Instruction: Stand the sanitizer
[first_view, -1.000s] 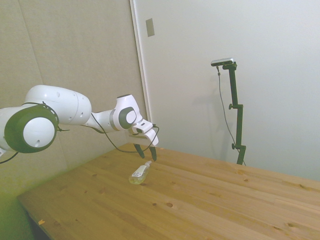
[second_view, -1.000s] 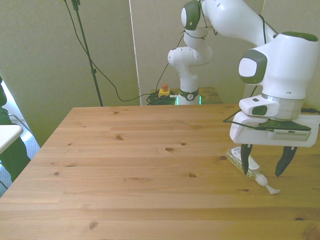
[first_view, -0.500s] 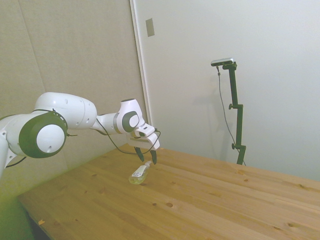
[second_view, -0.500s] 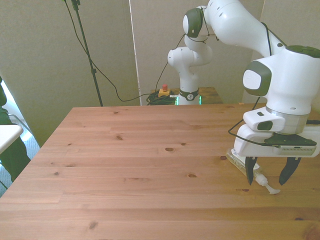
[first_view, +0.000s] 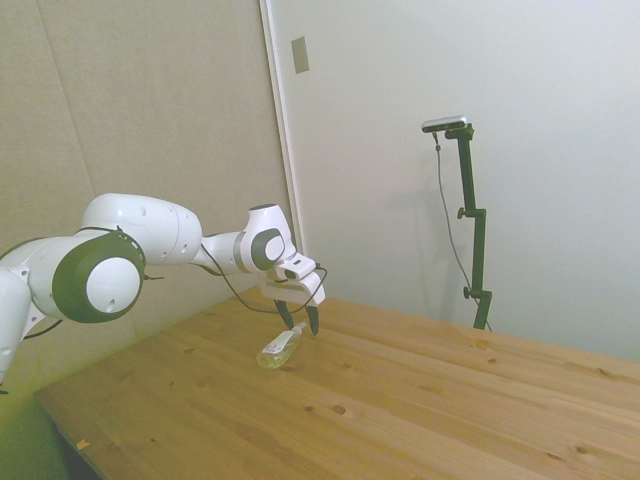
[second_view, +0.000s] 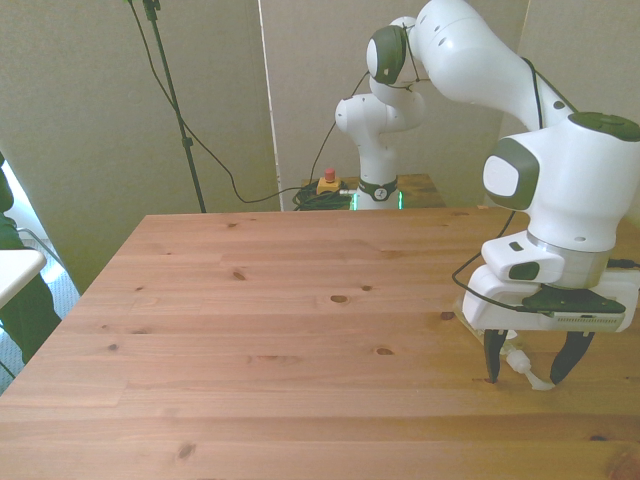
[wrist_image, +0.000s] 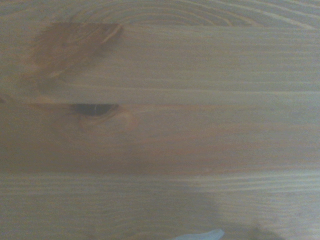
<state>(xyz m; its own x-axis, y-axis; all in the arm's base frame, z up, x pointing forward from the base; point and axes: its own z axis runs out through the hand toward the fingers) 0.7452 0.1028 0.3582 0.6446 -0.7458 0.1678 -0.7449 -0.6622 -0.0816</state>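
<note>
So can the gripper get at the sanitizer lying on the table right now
Probably yes. The gripper is open and low over the cap end of the sanitizer, which lies on its side on the table. One finger stands on each side of the nozzle, and nothing else is nearby.

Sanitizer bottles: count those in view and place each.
1. The sanitizer lies on its side on the table near the front view's right, its nozzle end between the open gripper fingers. None seems hidden.
</note>
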